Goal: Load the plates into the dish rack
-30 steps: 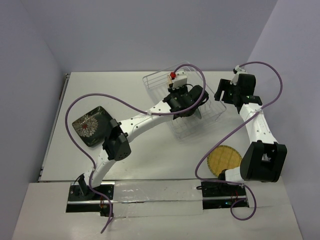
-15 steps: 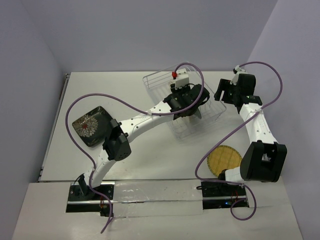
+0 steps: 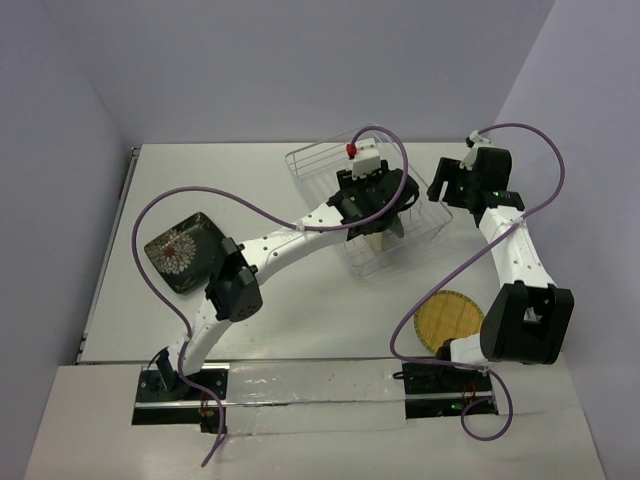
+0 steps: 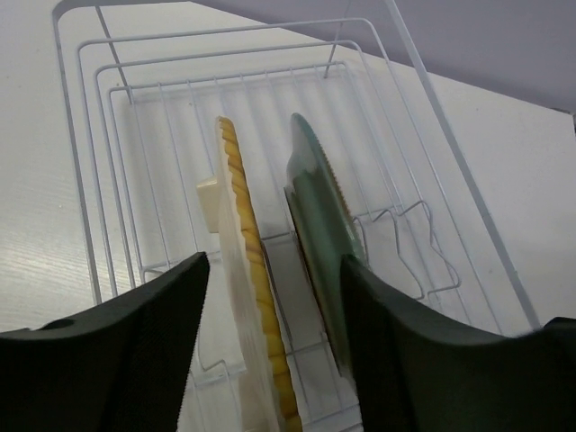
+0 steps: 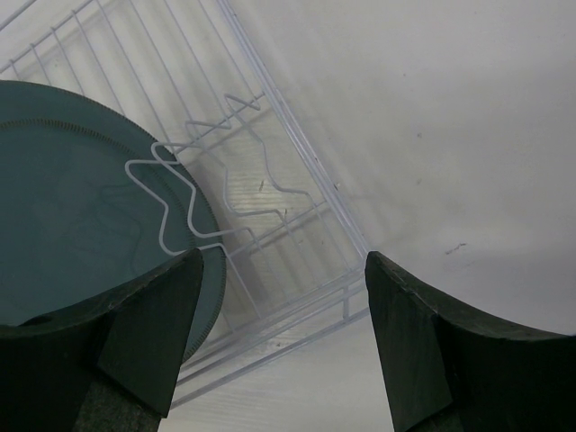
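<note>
The dish rack (image 3: 305,160) stands at the table's far middle. In it, on edge, are the tan woven rounded-square plate (image 4: 241,261) and the grey-blue round plate (image 4: 322,229), side by side. My left gripper (image 4: 274,351) is open just above them, its fingers straddling both plates, holding nothing. My right gripper (image 5: 279,346) is open and empty at the rack's right rim (image 5: 301,144); the grey-blue plate (image 5: 81,225) shows through the wires. The black square leaf-pattern plate (image 3: 180,250) lies flat at the left. The tan woven round plate (image 3: 449,320) lies flat at the near right.
The left arm (image 3: 285,240) stretches diagonally across the table's middle to the rack. The right arm (image 3: 515,255) stands along the right side, next to the wall. Purple cables (image 3: 200,195) loop over both arms.
The left wrist has shifted slightly over the rack, and the tan plate's edge now shows beneath it. The right arm has not moved.
</note>
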